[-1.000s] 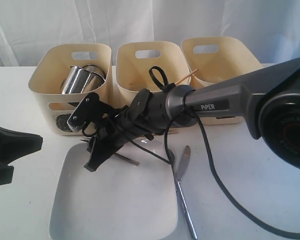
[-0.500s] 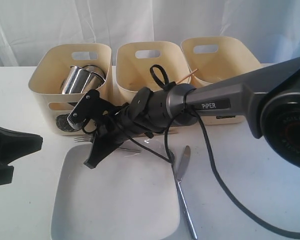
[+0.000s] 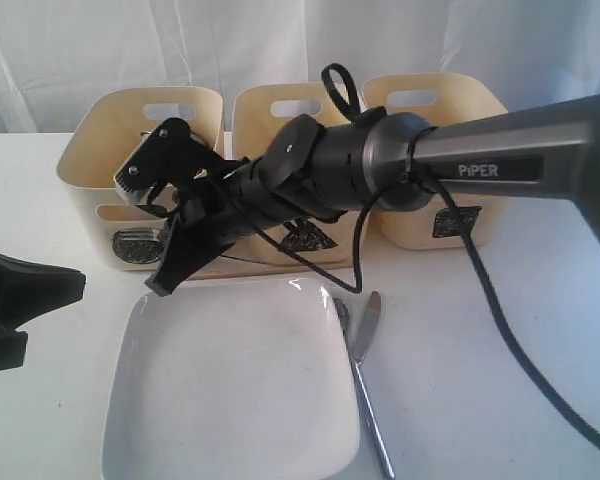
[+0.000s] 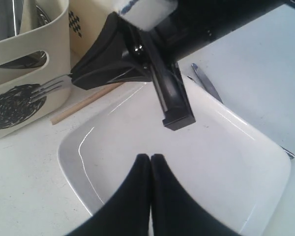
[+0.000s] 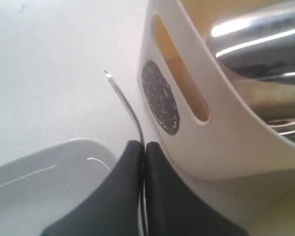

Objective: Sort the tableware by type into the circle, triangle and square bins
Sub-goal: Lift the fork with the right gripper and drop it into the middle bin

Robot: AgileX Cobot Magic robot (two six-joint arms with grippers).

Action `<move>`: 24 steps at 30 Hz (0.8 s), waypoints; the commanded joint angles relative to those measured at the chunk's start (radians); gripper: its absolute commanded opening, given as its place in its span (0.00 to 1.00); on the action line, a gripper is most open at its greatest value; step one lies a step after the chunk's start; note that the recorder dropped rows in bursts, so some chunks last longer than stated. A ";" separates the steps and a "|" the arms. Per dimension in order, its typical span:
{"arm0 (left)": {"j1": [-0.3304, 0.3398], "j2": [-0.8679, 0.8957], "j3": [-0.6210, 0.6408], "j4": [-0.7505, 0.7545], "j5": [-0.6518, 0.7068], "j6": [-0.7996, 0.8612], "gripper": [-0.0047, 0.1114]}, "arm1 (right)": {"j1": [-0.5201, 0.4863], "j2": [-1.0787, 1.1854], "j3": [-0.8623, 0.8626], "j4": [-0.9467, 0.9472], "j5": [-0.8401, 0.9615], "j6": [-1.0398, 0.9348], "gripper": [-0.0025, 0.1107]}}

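Observation:
My right gripper (image 3: 168, 228) (image 5: 143, 145) (image 4: 74, 79) reaches across to the front of the circle bin (image 3: 100, 215) (image 5: 187, 128) and is shut on the small fork (image 4: 49, 88) (image 5: 124, 101). The fork's tines stick out in front of the scribbled circle, off the table. Steel mugs (image 5: 260, 44) lie in that bin. The triangle bin (image 3: 265, 130) stands in the middle and the square bin (image 3: 450, 115) on the right. The large white plate (image 3: 230, 390) (image 4: 211, 162) lies below the arm. My left gripper (image 3: 50, 285) (image 4: 151, 158) hovers shut and empty just left of the plate.
A knife (image 3: 365, 350) and a spoon (image 3: 342, 312) lie just right of the plate. A wooden chopstick (image 4: 83, 104) rests on the table between the plate and the bins. My right arm (image 3: 480, 165) spans the front of the middle and right bins.
My right gripper closed on the fork at the plate's far edge and lifted it up toward the circle bin's front. The left gripper has not moved.

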 commanded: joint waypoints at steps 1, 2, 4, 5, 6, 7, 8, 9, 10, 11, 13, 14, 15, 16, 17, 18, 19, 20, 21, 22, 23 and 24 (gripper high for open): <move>0.001 -0.007 0.007 -0.021 0.013 -0.005 0.04 | 0.000 -0.079 0.003 -0.004 0.051 0.007 0.02; 0.001 -0.007 0.007 -0.021 0.013 -0.005 0.04 | 0.000 -0.095 0.003 -0.009 0.048 0.005 0.02; 0.001 -0.007 0.007 -0.021 0.013 -0.005 0.04 | 0.000 -0.129 0.003 -0.015 0.028 0.005 0.02; 0.001 -0.007 0.007 -0.021 0.015 -0.005 0.04 | 0.000 -0.145 0.003 -0.023 0.011 0.005 0.02; 0.001 -0.007 0.007 -0.021 0.015 -0.005 0.04 | 0.000 -0.159 0.003 -0.028 -0.013 0.005 0.02; 0.001 -0.007 0.007 -0.021 0.015 -0.005 0.04 | 0.000 -0.170 0.003 -0.034 -0.042 0.005 0.02; 0.001 -0.007 0.007 -0.021 0.015 -0.005 0.04 | 0.000 -0.181 0.003 -0.034 -0.072 0.005 0.02; 0.001 -0.007 0.007 -0.021 0.015 -0.005 0.04 | 0.000 -0.190 0.003 -0.034 -0.106 0.005 0.02; 0.001 -0.007 0.007 -0.021 0.015 -0.005 0.04 | 0.000 -0.195 0.003 -0.036 -0.133 0.005 0.02; 0.001 -0.007 0.007 -0.021 0.015 -0.005 0.04 | 0.000 -0.197 0.003 -0.035 -0.168 0.002 0.02; 0.001 -0.007 0.007 -0.021 0.015 -0.005 0.04 | -0.004 -0.199 0.003 -0.035 -0.229 0.001 0.02; 0.001 -0.007 0.007 -0.021 0.015 -0.005 0.04 | -0.009 -0.199 0.003 -0.035 -0.252 0.001 0.02; 0.001 -0.007 0.007 -0.021 0.015 -0.005 0.04 | -0.015 -0.199 0.003 -0.035 -0.285 0.001 0.02; 0.001 -0.007 0.007 -0.021 0.015 -0.005 0.04 | -0.021 -0.199 0.003 -0.035 -0.304 0.001 0.02; 0.001 -0.007 0.007 -0.021 0.015 -0.005 0.04 | -0.034 -0.199 0.003 -0.035 -0.330 0.001 0.02; 0.001 -0.007 0.007 -0.021 0.015 -0.005 0.04 | -0.047 -0.199 0.003 -0.035 -0.353 0.001 0.02; 0.001 -0.007 0.007 -0.021 0.015 -0.005 0.04 | -0.061 -0.199 0.003 -0.035 -0.374 0.001 0.02; 0.001 -0.007 0.007 -0.021 0.015 -0.005 0.04 | -0.074 -0.199 0.003 -0.035 -0.385 0.003 0.02; 0.001 -0.007 0.007 -0.021 0.015 -0.005 0.04 | -0.091 -0.199 0.003 -0.035 -0.386 0.005 0.02; 0.001 -0.007 0.007 -0.021 0.015 -0.005 0.04 | -0.108 -0.199 0.003 -0.035 -0.383 0.005 0.02; 0.001 -0.007 0.007 -0.021 0.015 -0.005 0.04 | -0.121 -0.197 0.003 -0.035 -0.380 0.005 0.02; 0.001 -0.007 0.007 -0.021 0.015 -0.005 0.04 | -0.136 -0.192 0.003 -0.035 -0.378 0.005 0.02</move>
